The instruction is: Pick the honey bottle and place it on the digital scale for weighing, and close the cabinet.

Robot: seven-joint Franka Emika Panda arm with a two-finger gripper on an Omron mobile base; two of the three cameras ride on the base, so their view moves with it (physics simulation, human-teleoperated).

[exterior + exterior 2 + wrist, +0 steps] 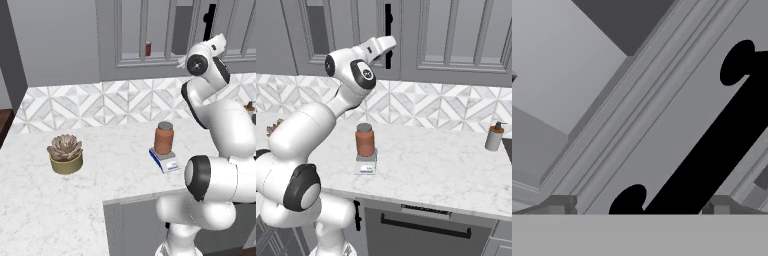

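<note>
— Grey panelled upper wall cabinet (351,35) door: how is it best handled?
— Stiff and hinged; its long black bar handle (712,145) offers purchase, the fingers (559,205) spread empty before it.
— The orange-brown honey bottle (164,138)?
— Already stood on the small digital scale (165,161) on the marble tabletop (75,200).

Flat, even rendered light with only soft shadows, no glare, all views slightly soft and coarse, edges undistorted.
</note>
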